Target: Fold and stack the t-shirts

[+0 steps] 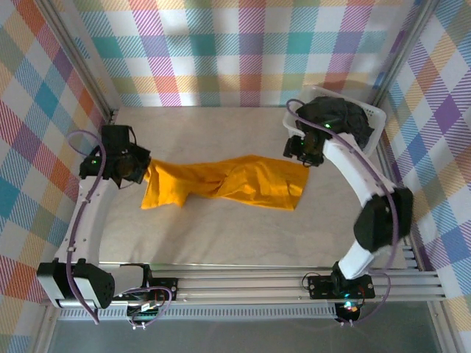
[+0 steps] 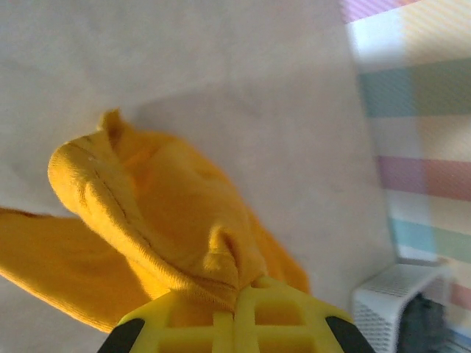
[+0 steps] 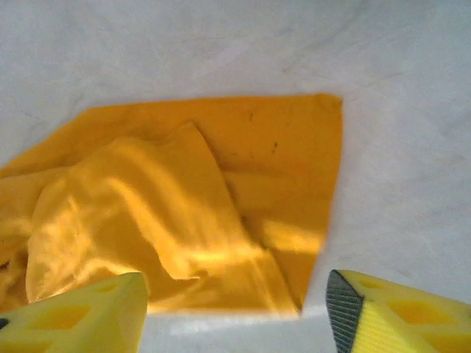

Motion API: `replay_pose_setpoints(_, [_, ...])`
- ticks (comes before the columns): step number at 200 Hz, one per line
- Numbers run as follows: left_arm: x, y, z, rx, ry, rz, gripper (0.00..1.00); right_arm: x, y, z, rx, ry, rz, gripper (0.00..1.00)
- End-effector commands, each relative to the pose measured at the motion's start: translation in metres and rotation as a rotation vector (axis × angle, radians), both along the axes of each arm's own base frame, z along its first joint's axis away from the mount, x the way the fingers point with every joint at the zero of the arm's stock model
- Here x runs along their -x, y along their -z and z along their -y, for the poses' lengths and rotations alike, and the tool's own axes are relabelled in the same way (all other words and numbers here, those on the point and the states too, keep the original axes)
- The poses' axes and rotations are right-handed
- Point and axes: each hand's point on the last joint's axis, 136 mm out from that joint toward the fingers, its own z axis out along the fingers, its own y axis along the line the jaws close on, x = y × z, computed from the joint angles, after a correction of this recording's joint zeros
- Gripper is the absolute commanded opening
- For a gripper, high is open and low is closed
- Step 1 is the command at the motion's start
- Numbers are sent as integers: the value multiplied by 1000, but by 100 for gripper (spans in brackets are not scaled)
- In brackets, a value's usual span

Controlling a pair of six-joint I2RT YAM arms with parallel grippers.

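Orange-yellow t-shirt [image 1: 228, 182] lies twisted across the middle of the table [image 1: 221, 243], seemingly at the spreading-flat step before folding.
The left gripper [image 2: 235, 312] is clamped on its bunched left end; the right gripper [image 1: 303, 152] hovers over the flat right hem, jaws apart, holding nothing. The dark t-shirt [image 1: 340, 118] waits in the white basket [image 1: 374, 118] at back right. The next move likely calls for pinching a right corner and pulling the twist out.

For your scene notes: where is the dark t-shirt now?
In the overhead view, the dark t-shirt lies in the white basket at the far right corner of the table.
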Motion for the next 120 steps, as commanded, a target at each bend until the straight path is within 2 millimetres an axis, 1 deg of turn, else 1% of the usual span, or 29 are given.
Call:
replay_pose_setpoints(1, [6, 13, 3, 45, -7, -5, 0, -47, 23, -15, -38, -14, 21, 61])
replay_pose_setpoints(27, [6, 20, 6, 49, 17, -16, 0, -98, 53, -23, -69, 61, 25, 58])
replay_pose_setpoints(38, [5, 20, 8, 55, 24, -13, 0, -116, 65, -20, -74, 116, 26, 58])
replay_pose_setpoints(50, [5, 20, 10, 63, 31, -9, 0, -131, 76, -6, -77, 204, 22, 59])
replay_pose_setpoints(64, [5, 17, 11, 70, 40, -1, 0, -145, 87, 18, -108, 328, 6, 59])
replay_pose_setpoints(70, [5, 16, 12, 71, 45, 3, 0, -149, 90, 25, -118, 360, 4, 59])
replay_pose_setpoints(86, [7, 14, 13, 70, 54, 4, 0, -162, 94, 49, -142, 436, 4, 58])
replay_pose_setpoints(93, [8, 13, 13, 67, 56, 5, 0, -166, 93, 59, -144, 463, 8, 58])
replay_pose_setpoints(108, [10, 13, 13, 62, 60, 3, 0, -171, 93, 83, -138, 517, 0, 58])
replay_pose_setpoints(120, [11, 12, 13, 60, 64, 5, 0, -175, 91, 98, -152, 544, 10, 58])
